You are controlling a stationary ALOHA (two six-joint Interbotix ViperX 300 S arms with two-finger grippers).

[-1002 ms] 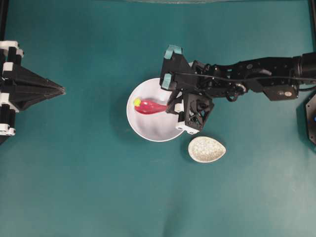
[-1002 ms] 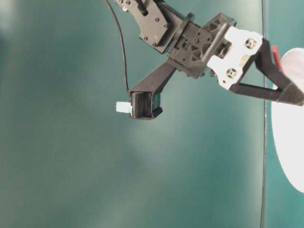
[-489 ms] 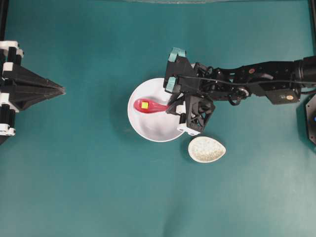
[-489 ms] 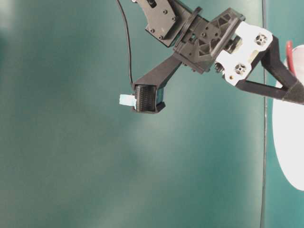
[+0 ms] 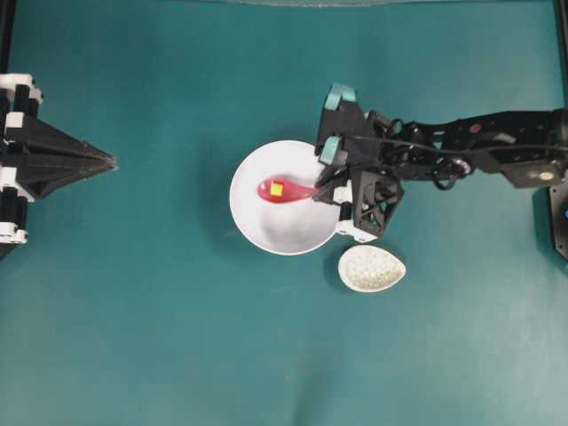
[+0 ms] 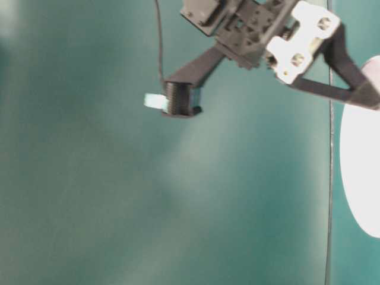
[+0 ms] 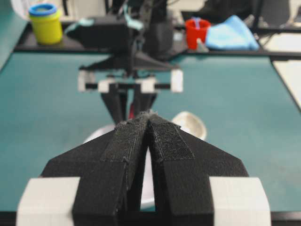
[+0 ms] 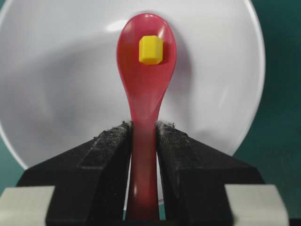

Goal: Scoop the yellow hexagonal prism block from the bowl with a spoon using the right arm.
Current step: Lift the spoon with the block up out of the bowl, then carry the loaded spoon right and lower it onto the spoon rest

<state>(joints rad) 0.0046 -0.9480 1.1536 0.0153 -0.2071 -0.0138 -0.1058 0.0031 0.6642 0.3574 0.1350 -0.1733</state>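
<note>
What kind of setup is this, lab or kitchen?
Most likely a robotics lab bench: two black arms over a teal mat, with toy-task props, a white bowl and a red spoon carrying a yellow block. Paint-style pots sit behind.

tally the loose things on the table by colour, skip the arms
white: 1, bowl
red: 1, spoon
yellow: 1, block
speckled beige: 1, small dish
total: 4

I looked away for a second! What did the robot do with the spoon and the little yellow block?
The yellow block went from the spoon's tip into its scoop. The right gripper, still clamping the spoon, drew back rightward over the bowl. The left gripper, bowl and spoon rest stayed put.
</note>
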